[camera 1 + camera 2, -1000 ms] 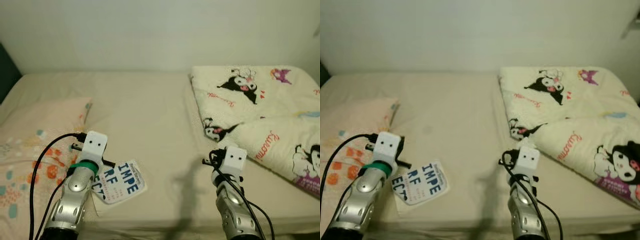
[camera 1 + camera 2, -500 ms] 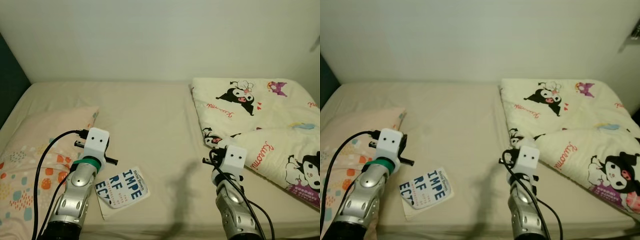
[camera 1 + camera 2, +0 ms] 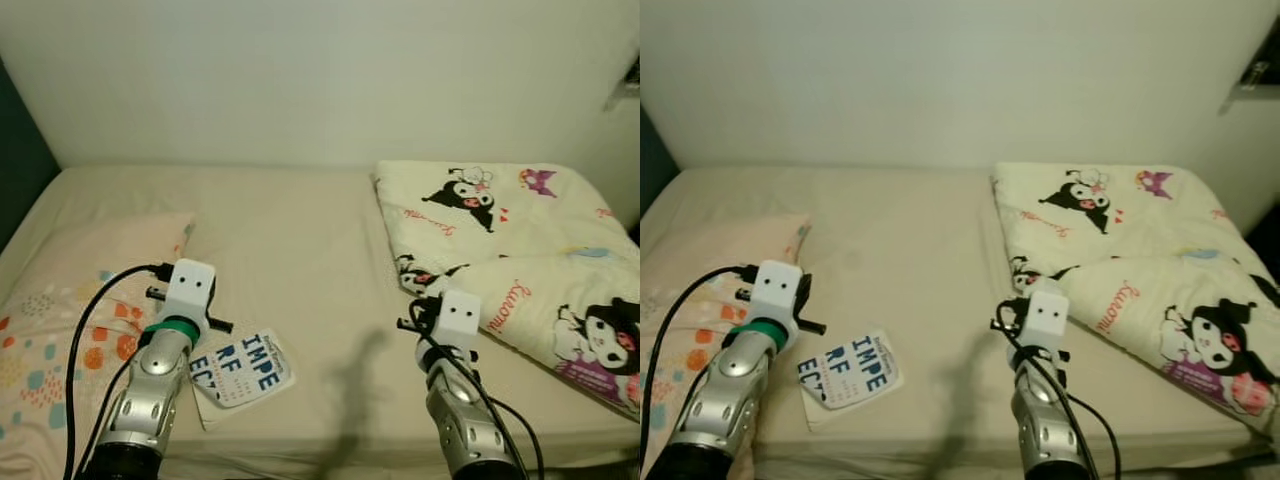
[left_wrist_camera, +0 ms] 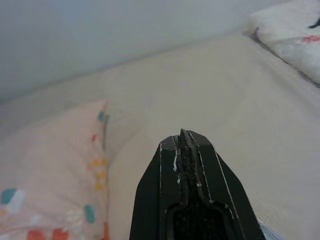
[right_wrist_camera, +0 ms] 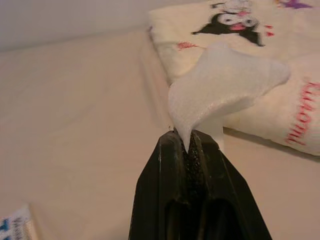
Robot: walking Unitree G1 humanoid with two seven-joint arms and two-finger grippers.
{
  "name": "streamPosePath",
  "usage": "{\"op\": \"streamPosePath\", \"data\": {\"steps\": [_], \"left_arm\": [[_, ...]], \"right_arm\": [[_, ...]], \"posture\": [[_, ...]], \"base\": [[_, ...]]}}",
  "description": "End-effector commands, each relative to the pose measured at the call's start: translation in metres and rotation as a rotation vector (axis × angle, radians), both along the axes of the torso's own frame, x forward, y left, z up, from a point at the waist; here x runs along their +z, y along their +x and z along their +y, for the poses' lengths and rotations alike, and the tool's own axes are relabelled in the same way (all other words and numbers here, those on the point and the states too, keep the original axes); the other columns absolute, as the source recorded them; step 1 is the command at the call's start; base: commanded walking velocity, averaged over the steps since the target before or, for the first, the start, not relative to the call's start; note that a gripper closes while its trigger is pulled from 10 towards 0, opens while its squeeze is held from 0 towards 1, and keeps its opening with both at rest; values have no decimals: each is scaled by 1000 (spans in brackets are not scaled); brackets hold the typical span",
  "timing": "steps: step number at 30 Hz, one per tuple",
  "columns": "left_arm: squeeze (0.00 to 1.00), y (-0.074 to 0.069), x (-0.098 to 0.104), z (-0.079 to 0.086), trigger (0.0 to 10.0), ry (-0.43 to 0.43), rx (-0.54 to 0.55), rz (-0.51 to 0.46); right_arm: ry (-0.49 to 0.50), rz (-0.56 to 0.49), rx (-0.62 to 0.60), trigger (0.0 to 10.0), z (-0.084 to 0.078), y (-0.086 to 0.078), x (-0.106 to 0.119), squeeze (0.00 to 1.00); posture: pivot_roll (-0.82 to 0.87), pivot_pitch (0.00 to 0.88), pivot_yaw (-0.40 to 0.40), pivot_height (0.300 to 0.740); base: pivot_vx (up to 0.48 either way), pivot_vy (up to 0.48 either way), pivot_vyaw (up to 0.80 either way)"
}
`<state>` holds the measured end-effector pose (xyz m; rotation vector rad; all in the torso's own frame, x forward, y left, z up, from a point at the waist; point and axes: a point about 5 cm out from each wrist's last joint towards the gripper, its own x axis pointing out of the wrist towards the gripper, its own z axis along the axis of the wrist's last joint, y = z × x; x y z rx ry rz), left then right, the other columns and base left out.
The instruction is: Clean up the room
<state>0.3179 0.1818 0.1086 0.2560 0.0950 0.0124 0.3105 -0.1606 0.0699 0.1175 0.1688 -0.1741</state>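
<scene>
**A thin scrap pinched at one corner, and a book lying loose near the bed's edge**

The white scrap (image 5: 225, 82), tissue or soft wrapper as far as I can tell, is what I have in my right gripper (image 5: 192, 145). My two black fingers are clenched on its lowest corner and the rest fans up free above the tips, held over the bed (image 3: 300, 230) just beside the folded cartoon blanket (image 3: 520, 250). That is a small grip on a limp thing. If I swing the arm fast or turn my body sharply, I judge the sheet could slide out of the pinch and drift back down onto the mattress or off the front of it. If it snags on the blanket as I pull away, it might tear.

My left gripper (image 4: 182, 145) is closed on nothing, its fingers pressed flat together, poised above the mattress near the patterned pillow (image 3: 60, 330). Right beside that forearm lies a book (image 3: 243, 368) with large blue lettering, resting close to the near edge of the bed. A careless sweep of the left arm could nudge it over the side. The black cable looping off that wrist could also drag across the pillow.

The bedding is soft, so pressing down for the book could tip it rather than lift it.
</scene>
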Motion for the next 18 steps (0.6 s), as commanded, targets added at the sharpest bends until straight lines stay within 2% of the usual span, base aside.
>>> {"op": "streamPosePath", "data": {"steps": [1, 18], "left_arm": [[0, -2, -4, -2, 10000, -5, 2, 9], [0, -6, -9, 2, 10000, -18, 27, 23]], "right_arm": [[-3, 30, -6, 10000, -3, -3, -5, 0], [-23, 72, -66, 10000, -16, -18, -17, 0]], "posture": [[111, 0, 5, 740], [105, 0, 19, 740]], "base": [[0, 0, -800], [0, 0, -800]]}}
